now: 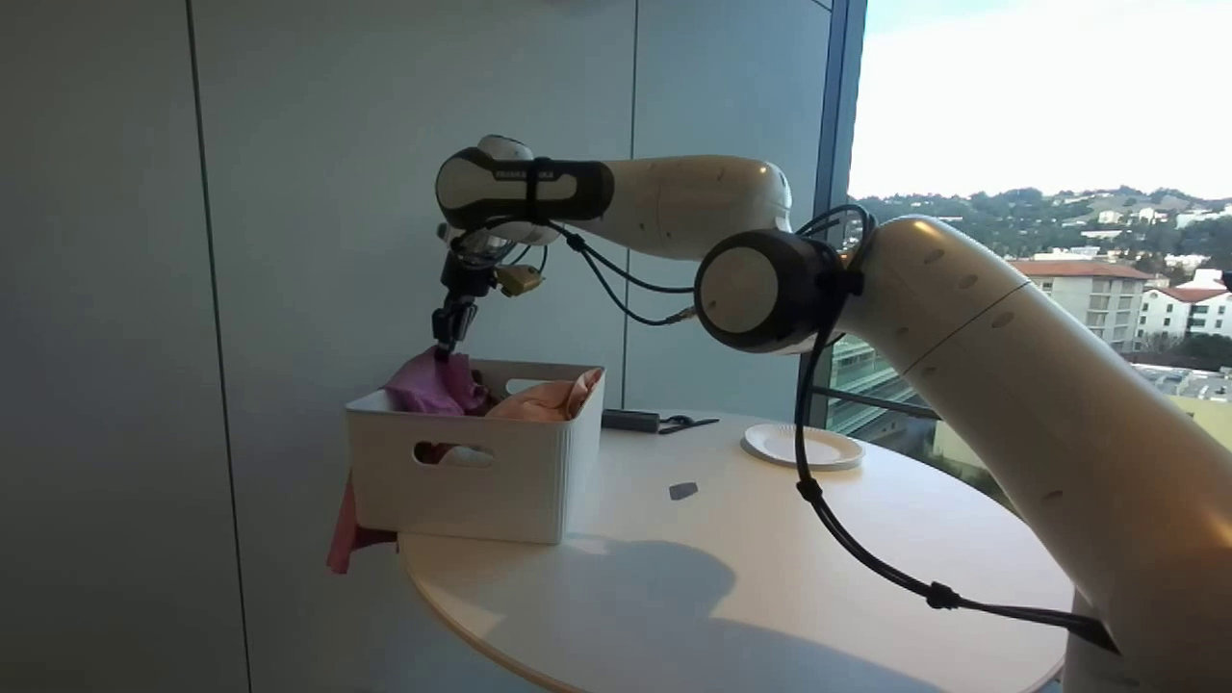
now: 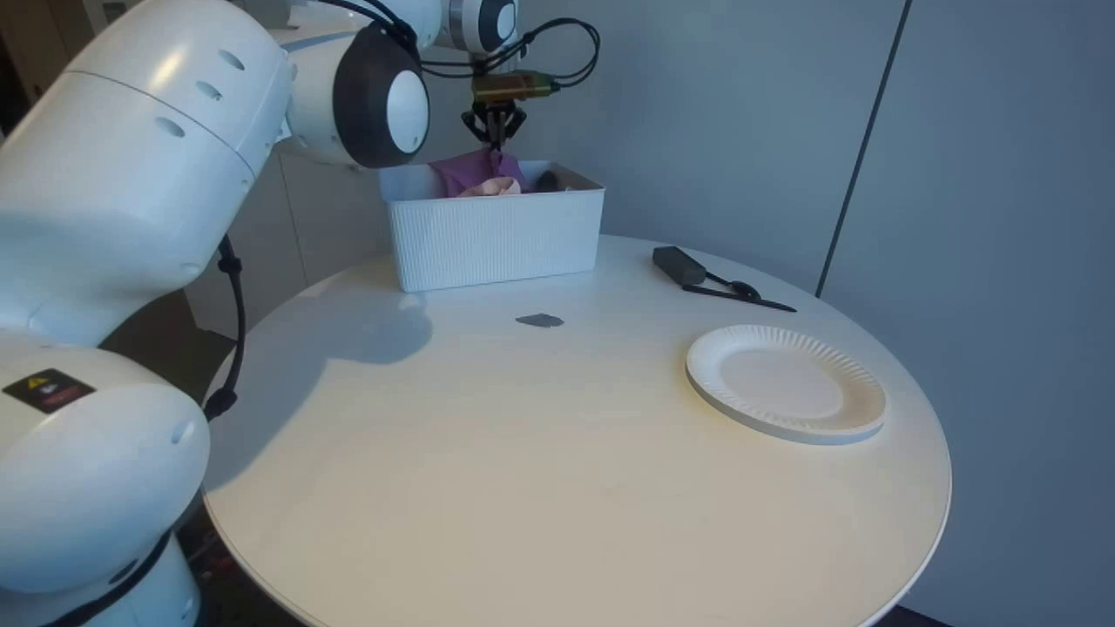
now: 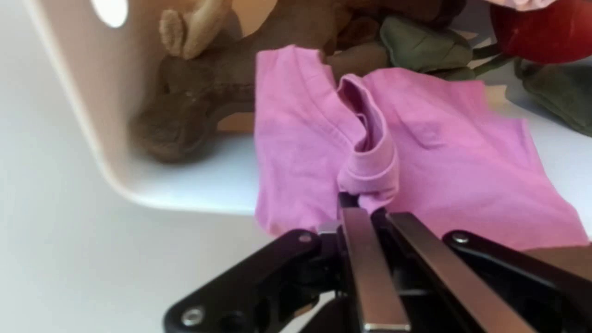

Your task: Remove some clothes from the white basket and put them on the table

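The white basket (image 1: 510,505) stands at the table's edge, and it also shows in an exterior view (image 2: 496,248). My gripper (image 1: 444,352) is above the basket, pointing down, also visible in an exterior view (image 2: 495,146). Its fingers (image 3: 363,206) are shut on a fold of a pink-purple cloth (image 3: 305,143). The cloth (image 1: 423,387) rises to the fingertips, and its lower part is in the basket or over its rim. A peach cloth (image 1: 544,401) lies in the basket beside it. A reddish cloth (image 1: 346,539) hangs outside, below the basket. The table (image 1: 770,558) is round and white.
In the wrist view the basket also holds a brown plush toy (image 3: 231,78) and a red round thing (image 3: 545,32) with green leaves. White paper plates (image 2: 784,383), a dark box (image 2: 678,264) and black utensils (image 2: 740,296) are on the table. A wall stands behind.
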